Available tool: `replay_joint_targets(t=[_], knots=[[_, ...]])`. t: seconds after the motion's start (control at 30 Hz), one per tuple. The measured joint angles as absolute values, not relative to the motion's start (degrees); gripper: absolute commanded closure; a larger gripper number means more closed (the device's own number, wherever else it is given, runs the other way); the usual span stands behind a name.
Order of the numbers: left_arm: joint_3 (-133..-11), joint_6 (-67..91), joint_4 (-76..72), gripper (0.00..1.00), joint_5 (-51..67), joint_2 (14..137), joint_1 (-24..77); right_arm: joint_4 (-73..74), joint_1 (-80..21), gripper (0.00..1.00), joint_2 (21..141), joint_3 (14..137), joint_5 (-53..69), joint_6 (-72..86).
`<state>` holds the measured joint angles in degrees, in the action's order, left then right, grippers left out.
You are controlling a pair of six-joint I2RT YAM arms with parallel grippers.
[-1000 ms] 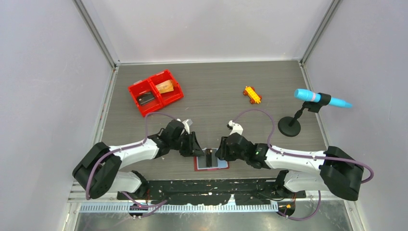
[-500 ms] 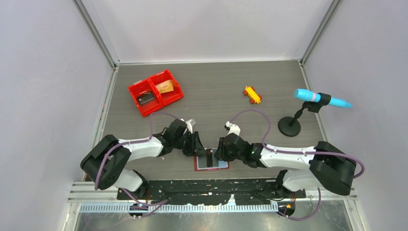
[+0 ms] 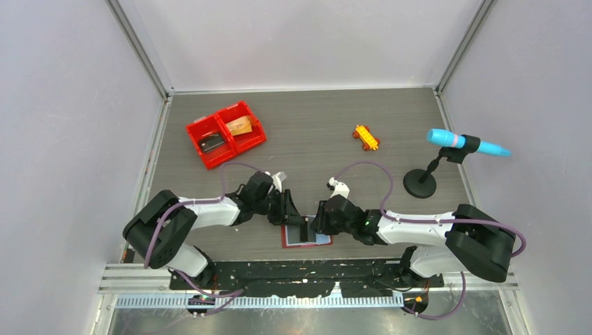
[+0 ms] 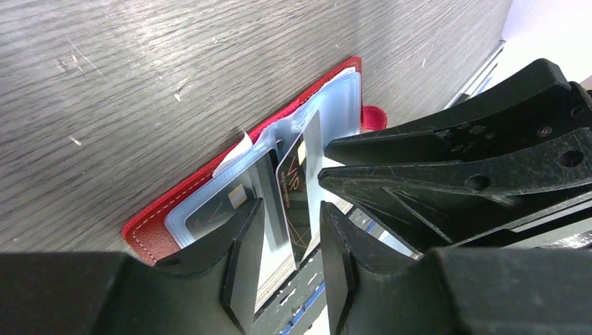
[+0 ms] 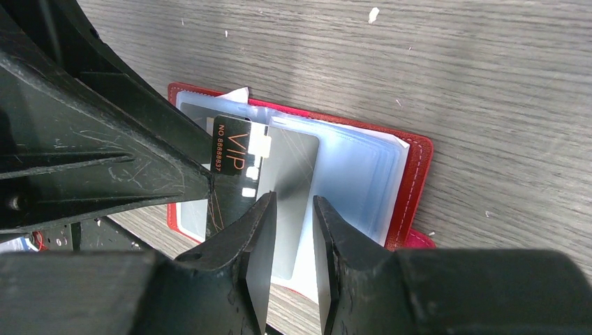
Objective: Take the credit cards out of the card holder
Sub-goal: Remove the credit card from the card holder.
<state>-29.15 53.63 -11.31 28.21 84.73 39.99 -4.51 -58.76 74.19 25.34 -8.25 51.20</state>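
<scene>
The left gripper (image 4: pixel 287 244) has its two black fingers open on either side of the lower edge of a black plastic card (image 4: pixel 300 188) printed with gold "VIP" lettering, which stands up on edge out of the open wallet. Facing it from the other side, the right gripper (image 5: pixel 290 237) has its own black fingers apart over a plain grey card or card sleeve (image 5: pixel 287 171); whether this is a bare card or one inside a pocket cannot be told. The two grippers sit tip to tip, almost touching, over the same spot. Directly beneath them lies the card holder (image 5: pixel 412 181), a small dark red leather-like folding wallet with white stitching, spread open and flat on the grey wood-grain table (image 3: pixel 314 132), its stack of pale blue translucent pockets (image 5: pixel 356 167) fanned upward. More credit cards (image 4: pixel 230 202) show as dark shapes inside the pockets next to the left fingers. From above, the wallet lies at the near table edge, between the two arm bases. Well beyond the left gripper, toward the far left, sits a bright red two-compartment plastic bin (image 3: pixel 225 132) with small items inside. Far beyond the right gripper rests a small orange-yellow toy vehicle (image 3: pixel 365 137), and farther right a blue microphone on a black round-based stand (image 3: pixel 447 153).
</scene>
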Motion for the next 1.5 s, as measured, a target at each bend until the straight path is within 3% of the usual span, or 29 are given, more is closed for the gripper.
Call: replay_joint_targets(t=[0.17,0.37,0.8,1.0,1.2,1.3,1.4,1.5], knots=[[-29.15,54.43,-12.51,0.74,28.75,85.03,39.99,-4.67,-58.76,0.67,74.19,25.28,-8.23,51.22],[-29.12,55.77,-13.58,1.00,29.04,85.08,40.01,-4.64,-58.76,0.66,74.11,25.28,-8.23,51.20],[-29.10,55.31,-9.41,1.00,25.98,77.21,40.05,-3.95,-58.76,0.62,72.01,24.77,-8.25,51.13],[-28.40,54.83,-5.28,1.00,23.22,72.14,40.05,-2.85,-58.76,0.47,67.57,24.73,-8.27,49.47],[-28.25,54.43,-2.24,1.00,21.32,66.78,40.05,-3.92,-58.76,0.19,62.98,24.73,-7.35,46.70],[-28.16,54.46,-1.43,1.00,20.64,63.66,40.05,-6.81,-58.76,0.14,62.57,24.40,-5.23,45.98],[-27.90,54.70,-0.95,1.00,20.03,60.01,40.05,-11.11,-58.76,0.02,62.57,23.14,-3.11,46.06],[-27.55,55.11,0.03,1.00,18.85,55.99,40.05,-13.43,-58.76,0.01,62.59,22.22,-2.02,46.17]])
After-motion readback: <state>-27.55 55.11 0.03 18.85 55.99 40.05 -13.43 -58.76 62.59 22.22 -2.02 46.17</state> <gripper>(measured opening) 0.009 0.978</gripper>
